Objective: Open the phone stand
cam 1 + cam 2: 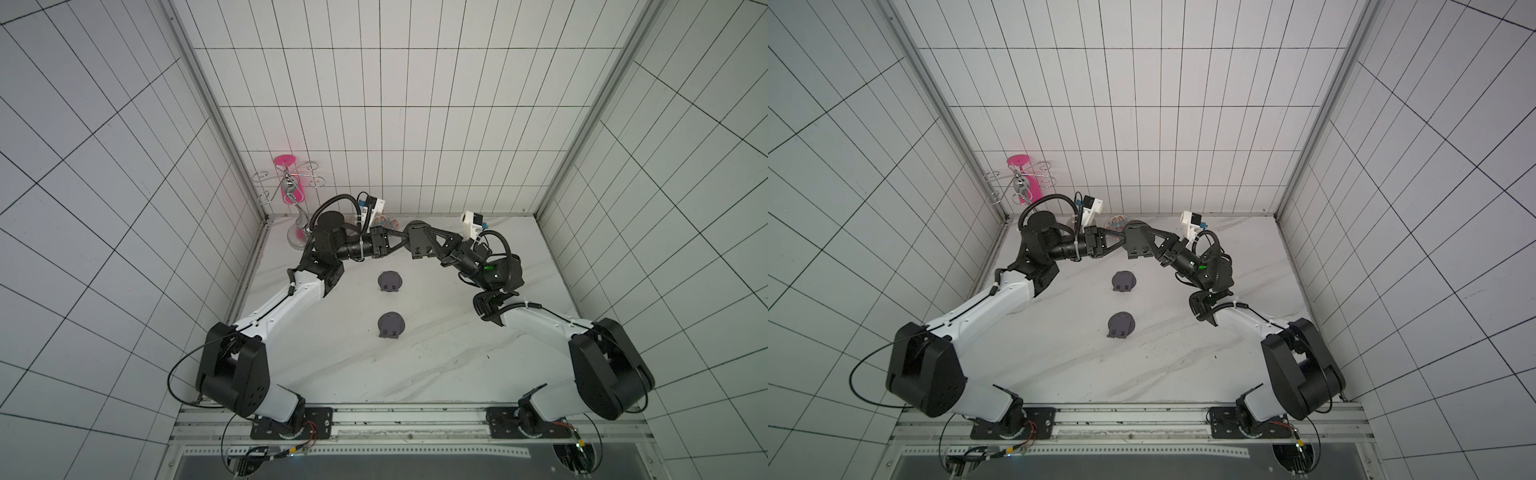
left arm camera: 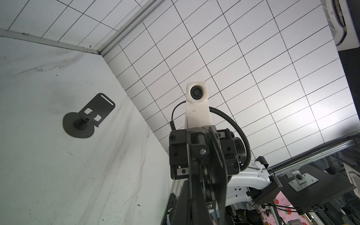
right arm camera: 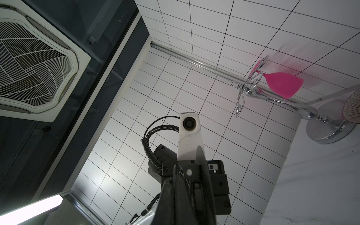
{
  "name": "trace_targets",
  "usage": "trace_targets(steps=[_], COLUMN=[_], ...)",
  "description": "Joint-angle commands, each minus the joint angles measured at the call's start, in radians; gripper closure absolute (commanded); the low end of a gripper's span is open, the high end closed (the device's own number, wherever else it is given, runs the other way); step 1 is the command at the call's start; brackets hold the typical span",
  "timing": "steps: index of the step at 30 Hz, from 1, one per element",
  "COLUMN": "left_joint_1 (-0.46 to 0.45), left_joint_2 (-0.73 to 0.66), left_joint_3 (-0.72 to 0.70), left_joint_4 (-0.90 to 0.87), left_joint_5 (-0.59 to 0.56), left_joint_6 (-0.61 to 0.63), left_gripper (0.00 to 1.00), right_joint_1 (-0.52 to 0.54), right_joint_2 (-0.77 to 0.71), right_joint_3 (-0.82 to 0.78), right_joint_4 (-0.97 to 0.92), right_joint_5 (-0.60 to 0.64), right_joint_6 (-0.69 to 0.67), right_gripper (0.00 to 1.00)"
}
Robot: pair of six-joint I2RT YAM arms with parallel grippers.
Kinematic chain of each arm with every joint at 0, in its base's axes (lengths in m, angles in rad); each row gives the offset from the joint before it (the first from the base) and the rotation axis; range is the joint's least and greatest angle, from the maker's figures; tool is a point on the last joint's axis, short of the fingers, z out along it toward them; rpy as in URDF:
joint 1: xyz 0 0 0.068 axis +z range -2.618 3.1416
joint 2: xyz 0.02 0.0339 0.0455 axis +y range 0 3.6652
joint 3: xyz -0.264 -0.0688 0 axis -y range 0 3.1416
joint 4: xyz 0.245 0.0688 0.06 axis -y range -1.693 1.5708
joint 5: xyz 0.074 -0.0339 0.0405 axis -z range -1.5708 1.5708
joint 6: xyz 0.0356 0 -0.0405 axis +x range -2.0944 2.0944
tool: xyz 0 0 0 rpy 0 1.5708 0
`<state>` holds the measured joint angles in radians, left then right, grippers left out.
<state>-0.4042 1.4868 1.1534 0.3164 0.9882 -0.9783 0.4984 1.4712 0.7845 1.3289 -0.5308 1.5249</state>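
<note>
The left gripper [image 1: 397, 240] is closing tight on the phone stand [image 1: 420, 243], its two fingers coming together in a point on the edge of the stand that faces the left arm. The right gripper [image 1: 436, 239] is pinching the opposite side of the same stand, jaws drawn in on it. Between them the two arms are holding the stand up in the air above the back part of the table [image 1: 436, 353], near the rear wall.

In both top views the stand is showing as a dark piece with a round part toward the back and a flat plate toward the front, with two small cut-outs in the plate. In the wrist views it is appearing edge-on, as a thin dark sheet running between the fingers, so how far it is unfolded cannot be told.

Two similar dark stands, the middle stand [image 1: 390, 281] and the front stand [image 1: 390, 325], are sitting on the table, well apart from both grippers.
</note>
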Motion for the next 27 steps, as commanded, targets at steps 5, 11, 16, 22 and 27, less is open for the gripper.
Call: trace_targets(steps=[5,11,16,22,27], left_joint_1=[0.009,0.038,0.04,0.045,0.045], left_joint_2=[0.007,-0.011,-0.018,-0.035,-0.043], left_joint_3=[-0.026,-0.047,-0.049,-0.063,-0.081], left_joint_4=[0.116,0.159,0.161,0.096,0.083], left_joint_5=[0.073,0.13,0.181,0.202,0.212], left_joint_6=[-0.078,-0.123,-0.143,-0.116,-0.105], left_gripper=[1.0,1.0,1.0,1.0,1.0], right_joint_1=[0.045,0.042,0.031,-0.005,-0.054], right_joint_2=[0.005,0.008,-0.006,-0.115,-0.144], right_joint_3=[0.045,0.073,0.143,0.256,0.366], right_joint_4=[0.064,0.043,-0.083,-0.736,-1.171], right_joint_5=[-0.141,-0.236,-0.375,-0.551,-0.594], right_joint_6=[0.035,0.034,-0.056,-0.54,-0.863], right_gripper=[0.82,0.49,0.49,0.48,0.47])
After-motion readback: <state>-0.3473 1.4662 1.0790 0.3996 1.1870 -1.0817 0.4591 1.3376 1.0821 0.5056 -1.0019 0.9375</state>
